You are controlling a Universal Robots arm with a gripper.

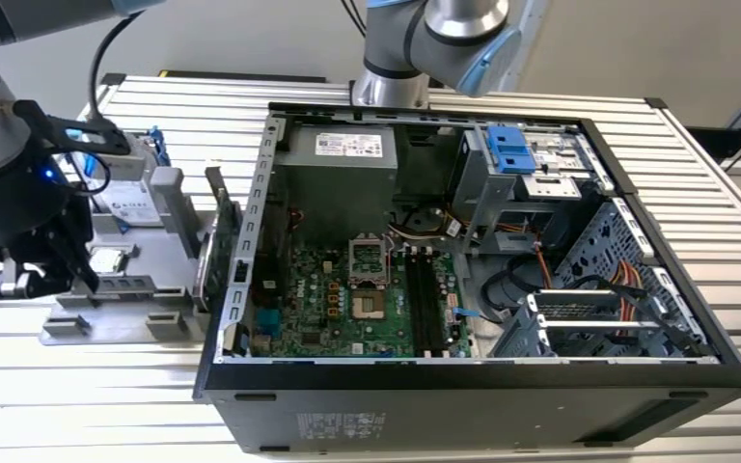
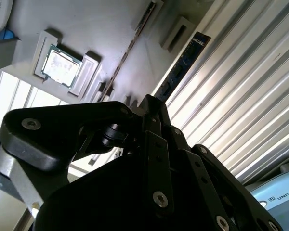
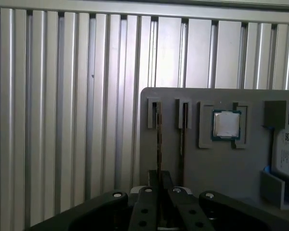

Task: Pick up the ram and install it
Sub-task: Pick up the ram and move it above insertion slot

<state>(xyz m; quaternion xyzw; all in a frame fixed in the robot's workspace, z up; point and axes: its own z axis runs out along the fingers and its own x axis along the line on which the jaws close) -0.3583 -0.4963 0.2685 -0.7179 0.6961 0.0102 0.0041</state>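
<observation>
The ram (image 3: 158, 139) is held on edge above a slot of the grey parts holder (image 3: 216, 168), at its outer side. In the second wrist view the ram (image 2: 183, 67) is a dark blue strip that runs down to my fingertips. My gripper (image 3: 159, 182) straddles the near end of the ram, its two black fingers pressed close on either side. The second wrist view has the gripper (image 2: 154, 103) at the strip's lower end. In the exterior view the gripper (image 1: 55, 282) hangs over the holder (image 1: 126, 309) at the exterior view's left, beside the open computer case (image 1: 474, 376).
A second thin board (image 3: 183, 130) stands in the neighbouring slot, and a processor chip (image 3: 226, 124) lies in a recess. A green card (image 1: 223, 246) and a drive (image 1: 132, 207) are also on the holder. Black memory slots (image 1: 425, 304) lie on the motherboard. Another arm's base (image 1: 390, 87) stands behind the case.
</observation>
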